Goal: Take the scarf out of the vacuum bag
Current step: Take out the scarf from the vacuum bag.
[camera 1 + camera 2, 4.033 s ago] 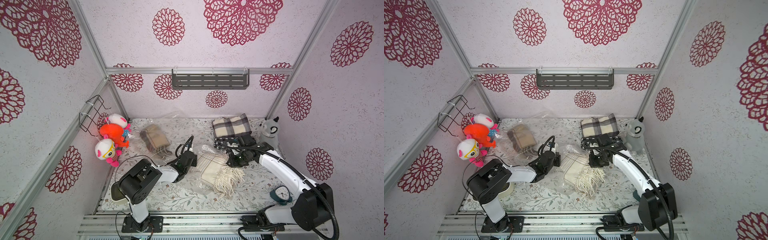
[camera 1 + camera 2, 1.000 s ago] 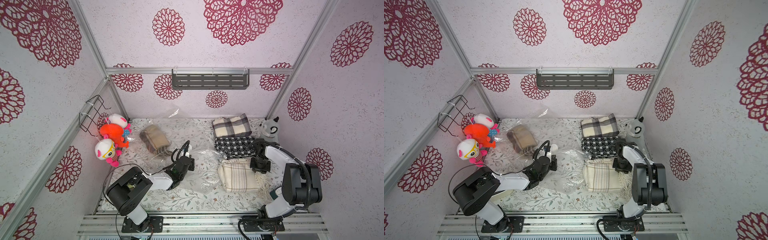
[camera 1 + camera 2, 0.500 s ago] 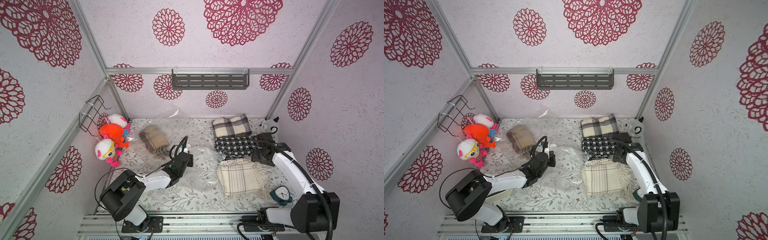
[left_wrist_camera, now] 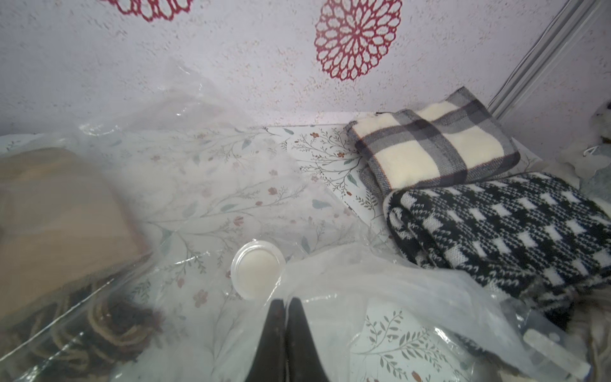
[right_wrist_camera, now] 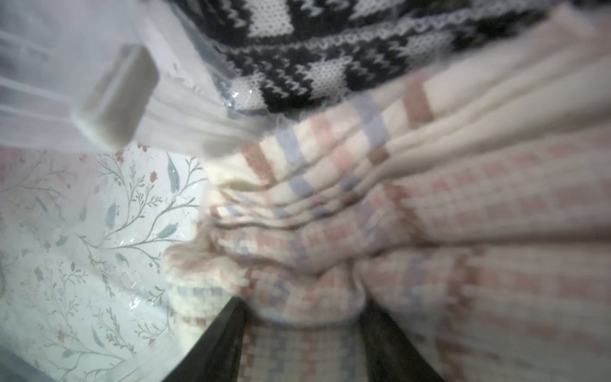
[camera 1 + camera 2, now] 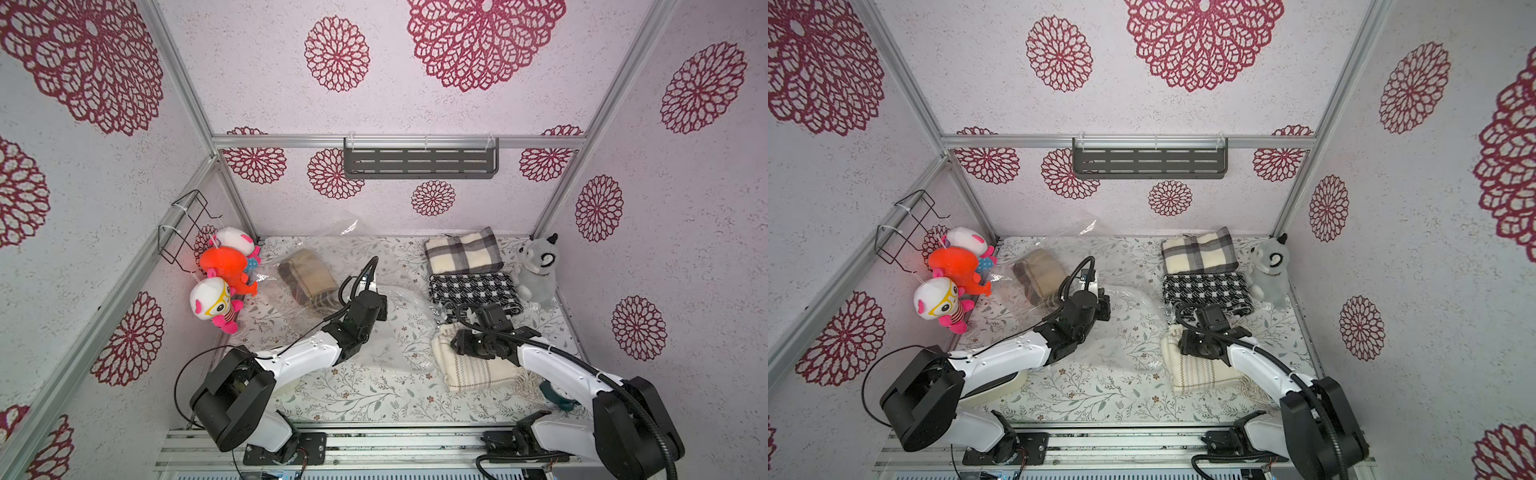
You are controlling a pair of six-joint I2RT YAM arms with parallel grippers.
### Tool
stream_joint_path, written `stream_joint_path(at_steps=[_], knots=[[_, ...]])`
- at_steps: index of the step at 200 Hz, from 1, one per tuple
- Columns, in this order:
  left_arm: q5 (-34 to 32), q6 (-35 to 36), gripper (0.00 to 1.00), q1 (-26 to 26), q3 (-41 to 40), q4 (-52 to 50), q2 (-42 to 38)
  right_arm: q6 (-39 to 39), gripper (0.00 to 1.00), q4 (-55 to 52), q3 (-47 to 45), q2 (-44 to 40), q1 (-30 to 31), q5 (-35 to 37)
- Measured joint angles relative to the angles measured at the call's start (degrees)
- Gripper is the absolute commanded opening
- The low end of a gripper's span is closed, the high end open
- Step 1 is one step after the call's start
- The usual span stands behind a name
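Scarf (image 6: 478, 370) looks to be out already. Cream and faintly checked, it lies folded on the table (image 6: 353, 395) at the front right, just beside the bag (image 6: 399, 332) and clear of its film as far as both top views show. The bag sprawls flat and empty across the middle, with the table's floral print showing straight through it. Judging by the white slider (image 5: 115, 99) close to the scarf, its mouth faces right, which would explain why the scarf lies on that side.

The right gripper (image 5: 301, 306) sits low on the scarf's edge nearest the bag, jaws apart with a bunched fold between them. The wrist view is blurred, so I cannot tell whether they pinch that fold or stand loose around it.

The left gripper (image 4: 285, 302) is closed tight, its tips buried in a ridge of film just beside the valve cap (image 4: 258, 269). I take it to be pinching the bag, anchoring it so the plastic does not drag along with the cloth.

Further out, a black scarf (image 6: 473, 289) lies against the bag's far right corner with a plaid scarf (image 6: 461, 251) behind it, a row the cream one seems meant to join. A brown scarf (image 6: 307, 272) lies at the back left inside a second bag. A grey toy (image 6: 536, 270) stands in the right corner.
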Motion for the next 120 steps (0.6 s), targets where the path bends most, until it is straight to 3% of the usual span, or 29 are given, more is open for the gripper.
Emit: stream_joint_path(at_steps=[40, 120], knots=[[-1.4, 1.68, 0.0, 1.7, 2.86, -5.22, -2.95, 1.42, 0.57, 6.58, -4.59, -2.84, -3.02, -1.84], [-4.94, 3.78, 0.0, 3.15, 5.35, -10.93, -5.07, 1.44, 0.56, 9.7, -8.59, -8.15, -8.22, -2.16]])
